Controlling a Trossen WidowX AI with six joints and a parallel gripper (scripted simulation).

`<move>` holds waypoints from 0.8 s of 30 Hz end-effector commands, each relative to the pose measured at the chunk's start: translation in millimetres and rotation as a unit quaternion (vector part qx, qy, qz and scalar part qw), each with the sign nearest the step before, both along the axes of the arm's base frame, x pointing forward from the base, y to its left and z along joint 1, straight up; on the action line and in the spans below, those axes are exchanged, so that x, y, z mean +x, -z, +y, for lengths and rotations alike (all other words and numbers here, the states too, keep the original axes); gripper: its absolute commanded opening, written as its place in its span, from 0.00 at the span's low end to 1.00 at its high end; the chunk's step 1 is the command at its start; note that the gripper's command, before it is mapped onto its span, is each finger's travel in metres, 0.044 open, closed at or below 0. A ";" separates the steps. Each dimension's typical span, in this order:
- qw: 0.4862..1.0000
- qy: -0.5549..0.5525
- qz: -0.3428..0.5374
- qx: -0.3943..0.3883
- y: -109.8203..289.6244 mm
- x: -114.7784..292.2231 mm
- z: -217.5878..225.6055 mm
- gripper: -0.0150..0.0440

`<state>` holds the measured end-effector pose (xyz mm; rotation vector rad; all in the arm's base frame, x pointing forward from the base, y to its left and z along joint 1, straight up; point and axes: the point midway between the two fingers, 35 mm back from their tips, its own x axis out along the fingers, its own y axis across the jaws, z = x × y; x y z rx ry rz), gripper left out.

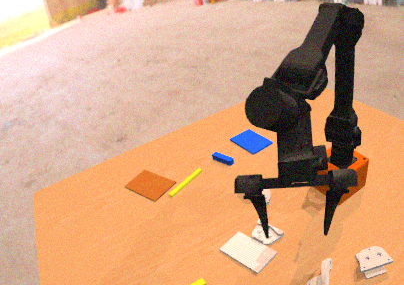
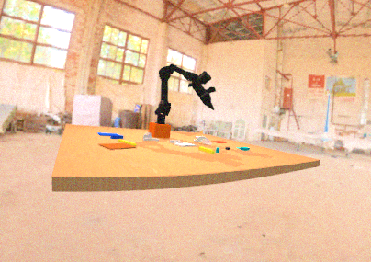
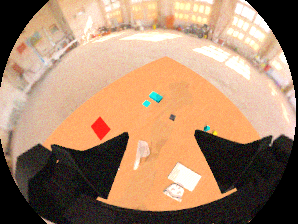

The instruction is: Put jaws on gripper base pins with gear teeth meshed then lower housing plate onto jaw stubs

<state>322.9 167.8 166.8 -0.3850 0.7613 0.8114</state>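
My gripper [image 1: 296,235] [image 2: 212,108] [image 3: 162,135] is wide open and empty, pointing down above the table. A white jaw [image 1: 326,268] [image 3: 143,149] lies near the front edge of the top view. Another white jaw [image 1: 268,198] is mostly hidden behind my left finger in that view. A small white part with dark spots [image 1: 274,235] [image 3: 174,191] lies against a flat white rectangle [image 1: 242,251] [image 3: 184,176]. A white plate with two marked holes [image 1: 374,257] sits at the right. I cannot tell for sure which of these two parts is the gripper base and which the housing plate.
A blue square [image 1: 251,141], blue block [image 1: 222,158], yellow stick [image 1: 185,183] and brown square [image 1: 150,185] [image 2: 117,145] lie on the table. The wrist view shows a red square [image 3: 100,128], teal pieces [image 3: 156,96] and a dark square [image 3: 172,117]. My orange base [image 2: 160,130] stands behind.
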 end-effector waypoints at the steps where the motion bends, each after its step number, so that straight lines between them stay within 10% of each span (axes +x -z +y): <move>1: 0.999 0.011 0.046 -0.023 23.0 -9.9 4.5 1.00; 24: 0.934 0.076 0.252 -0.243 135.0 -93.6 3.8 1.00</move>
